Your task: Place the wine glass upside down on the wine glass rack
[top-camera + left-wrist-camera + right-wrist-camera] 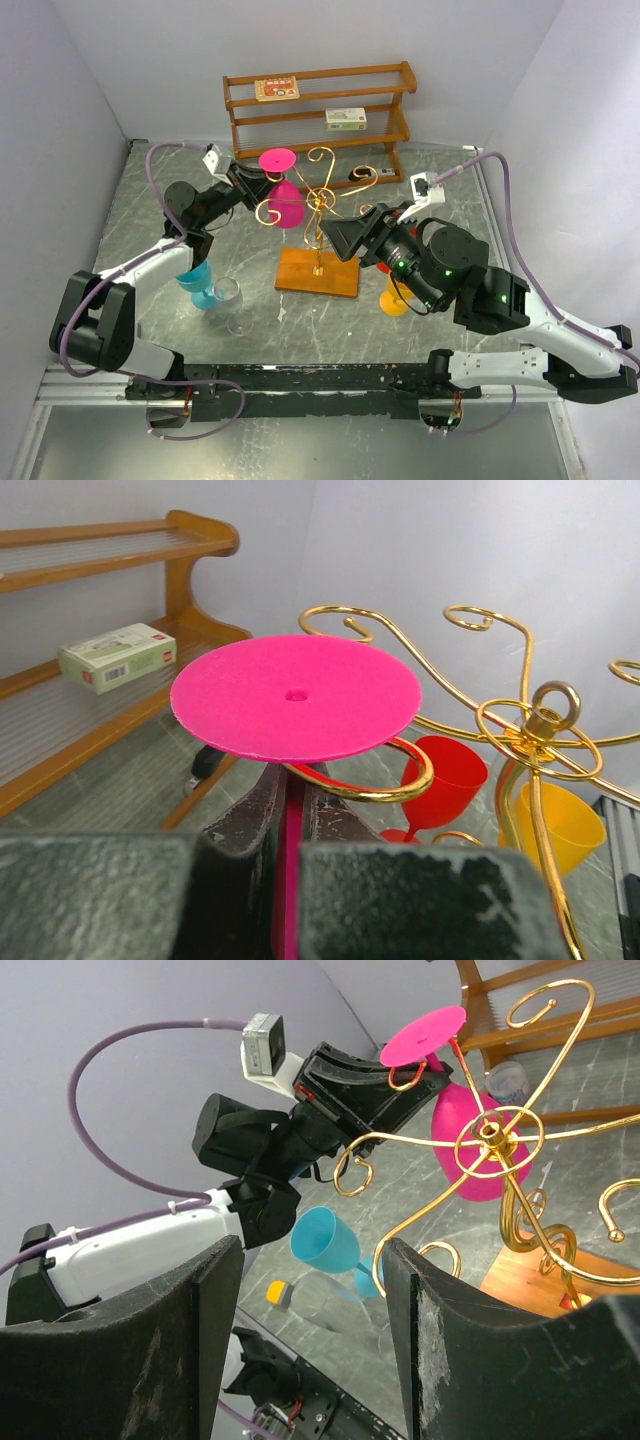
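A pink wine glass (285, 205) hangs upside down, its round foot (295, 695) on top. My left gripper (250, 180) is shut on its stem, which shows between the dark fingers (240, 820). The glass is at the left side of the wine glass rack (318, 215), a gold wire stand on a wooden base (317, 272). One gold curl (405, 780) lies just under the foot, beside the stem; whether the stem sits inside it I cannot tell. My right gripper (345, 232) stands open and holds nothing, close to the rack's right side and facing it (490, 1130).
A blue glass (197, 280) and a clear glass (232, 300) stand left of the base. An orange glass (395, 298) and a red glass (445, 780) stand on its right. A wooden shelf (320, 100) with two boxes lines the back wall.
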Controlling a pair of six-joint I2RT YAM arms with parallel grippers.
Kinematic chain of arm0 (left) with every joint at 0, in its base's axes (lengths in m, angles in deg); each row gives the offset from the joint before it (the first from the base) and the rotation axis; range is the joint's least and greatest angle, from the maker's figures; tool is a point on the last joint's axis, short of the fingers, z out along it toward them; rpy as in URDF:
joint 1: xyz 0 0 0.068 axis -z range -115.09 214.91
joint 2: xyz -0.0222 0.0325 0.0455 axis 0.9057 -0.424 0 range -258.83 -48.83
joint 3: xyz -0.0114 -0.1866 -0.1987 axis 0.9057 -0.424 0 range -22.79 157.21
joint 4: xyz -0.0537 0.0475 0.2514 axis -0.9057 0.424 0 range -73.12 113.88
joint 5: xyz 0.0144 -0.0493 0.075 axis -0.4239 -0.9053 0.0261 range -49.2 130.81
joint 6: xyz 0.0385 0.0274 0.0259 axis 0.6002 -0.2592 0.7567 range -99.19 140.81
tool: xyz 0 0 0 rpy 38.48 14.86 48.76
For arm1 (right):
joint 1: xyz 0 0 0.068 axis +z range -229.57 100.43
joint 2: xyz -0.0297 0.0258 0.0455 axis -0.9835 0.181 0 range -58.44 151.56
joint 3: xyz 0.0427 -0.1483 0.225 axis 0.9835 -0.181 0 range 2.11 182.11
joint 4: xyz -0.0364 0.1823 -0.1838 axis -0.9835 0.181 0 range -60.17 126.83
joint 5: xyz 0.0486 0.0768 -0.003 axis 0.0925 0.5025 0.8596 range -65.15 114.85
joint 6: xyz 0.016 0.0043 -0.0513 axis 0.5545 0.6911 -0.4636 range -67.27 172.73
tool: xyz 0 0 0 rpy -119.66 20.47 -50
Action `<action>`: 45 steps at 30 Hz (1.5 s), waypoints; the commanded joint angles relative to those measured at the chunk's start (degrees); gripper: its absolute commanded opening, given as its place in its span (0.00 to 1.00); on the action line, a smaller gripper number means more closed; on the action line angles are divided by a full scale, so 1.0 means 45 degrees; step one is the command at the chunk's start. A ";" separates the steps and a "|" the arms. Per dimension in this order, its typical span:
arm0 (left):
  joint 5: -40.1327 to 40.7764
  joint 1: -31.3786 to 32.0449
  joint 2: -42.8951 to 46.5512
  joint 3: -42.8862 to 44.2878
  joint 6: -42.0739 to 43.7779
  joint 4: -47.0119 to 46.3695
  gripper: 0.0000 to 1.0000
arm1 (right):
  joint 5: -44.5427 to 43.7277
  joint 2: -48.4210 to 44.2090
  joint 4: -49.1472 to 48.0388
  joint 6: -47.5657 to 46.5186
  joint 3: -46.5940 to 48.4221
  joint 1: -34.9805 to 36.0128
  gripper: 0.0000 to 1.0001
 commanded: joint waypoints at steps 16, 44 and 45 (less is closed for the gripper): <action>0.0779 0.0035 0.2246 -0.1185 0.2214 0.1073 0.07 | -0.0940 -0.0422 0.0062 0.0041 -0.0197 0.0064 0.58; 0.2489 0.0035 0.5159 -0.1070 0.3132 0.7133 0.64 | -0.4375 -0.0318 0.1830 -0.0235 -0.0753 0.0064 0.58; 0.3013 0.0035 0.5466 -0.1044 0.3036 0.7687 0.65 | -0.4569 -0.0429 0.1915 -0.0258 -0.0782 0.0062 0.58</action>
